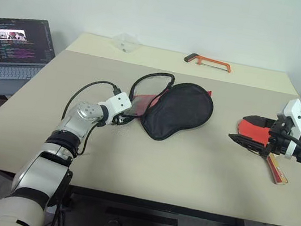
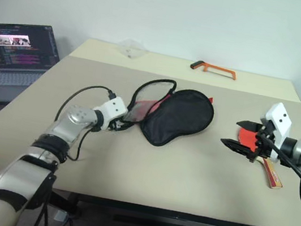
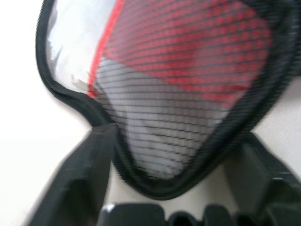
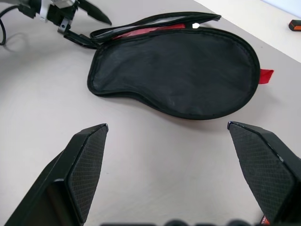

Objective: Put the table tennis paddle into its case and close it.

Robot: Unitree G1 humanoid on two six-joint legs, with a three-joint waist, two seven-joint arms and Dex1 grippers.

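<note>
The case (image 1: 178, 110) lies at the middle of the table, its black side up. Its mesh flap (image 3: 188, 70) is folded open to the left, and red lining shows through it. My left gripper (image 1: 123, 119) is at the flap's narrow end. In the left wrist view its two fingers stand apart on either side of that end, and one finger (image 3: 89, 155) touches the black trim. The table tennis paddle (image 1: 249, 129) lies at the right, its striped handle (image 1: 276, 171) pointing toward the near edge. My right gripper (image 4: 167, 125) hovers over it, open and empty, aimed at the case.
An orange hacksaw (image 1: 209, 61) and a clear plastic piece (image 1: 126, 42) lie near the table's far edge. An open laptop (image 1: 14, 48) stands on a lower surface to the left. Bare tabletop (image 1: 187, 170) stretches between the case and the near edge.
</note>
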